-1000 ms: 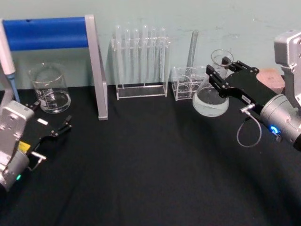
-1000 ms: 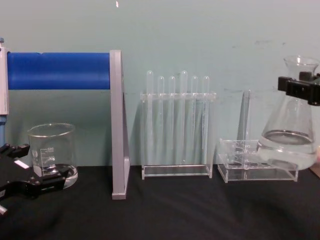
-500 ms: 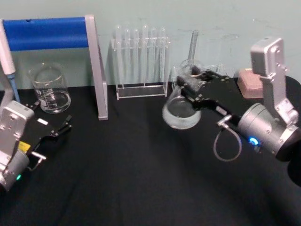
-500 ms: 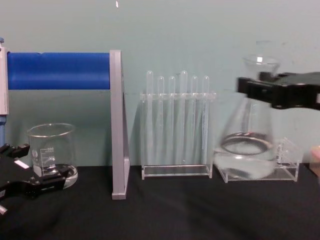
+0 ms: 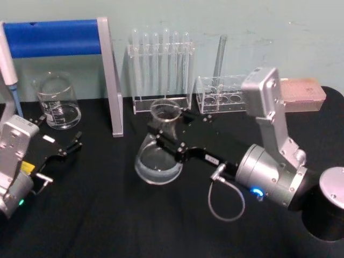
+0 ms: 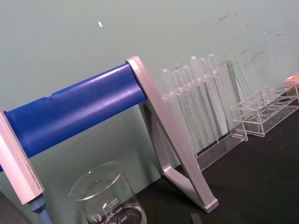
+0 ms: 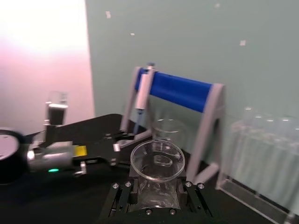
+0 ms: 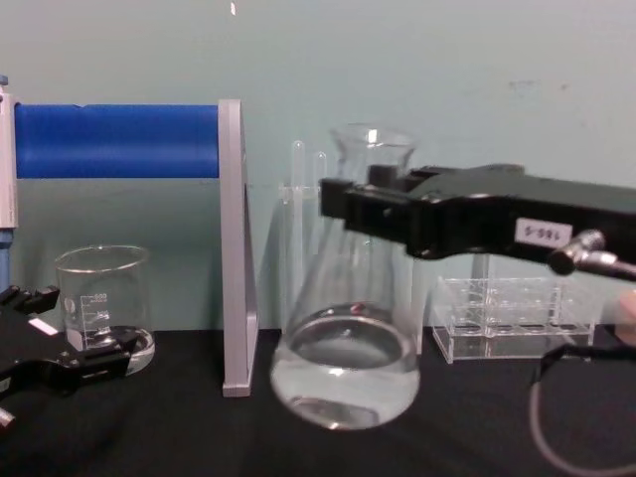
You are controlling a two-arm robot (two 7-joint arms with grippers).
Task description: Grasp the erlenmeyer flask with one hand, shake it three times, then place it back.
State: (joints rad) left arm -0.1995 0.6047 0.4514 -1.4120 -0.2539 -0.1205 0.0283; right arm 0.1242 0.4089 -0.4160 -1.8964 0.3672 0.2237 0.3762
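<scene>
The right tool reaches out over the middle of the black tabletop. Its 2 black fingers pinch the neck of the erlenmeyer flask, just under the flared rim. The round base of the flask hangs below the tool, and there is clear water in the bottom of it. The base hangs clear of the tabletop.

From the chest view, the right tool comes in from the right side and looks big. The flask stands almost straight up in its grip. A small white label with numbers sits on the tool, and a silver knob sticks out beside the label. From the right wrist view, the open mouth of the flask shows just past the tool.

Behind the right tool, near the wall, stands a clear rack of test tubes. A smaller clear rack stands behind it and a bit to its right. A frame with a blue bar is far off to its left.

The left tool hovers low over the tabletop, well apart from the flask. Its fingers are spread and hold nothing. A short glass beaker stands just past it.
</scene>
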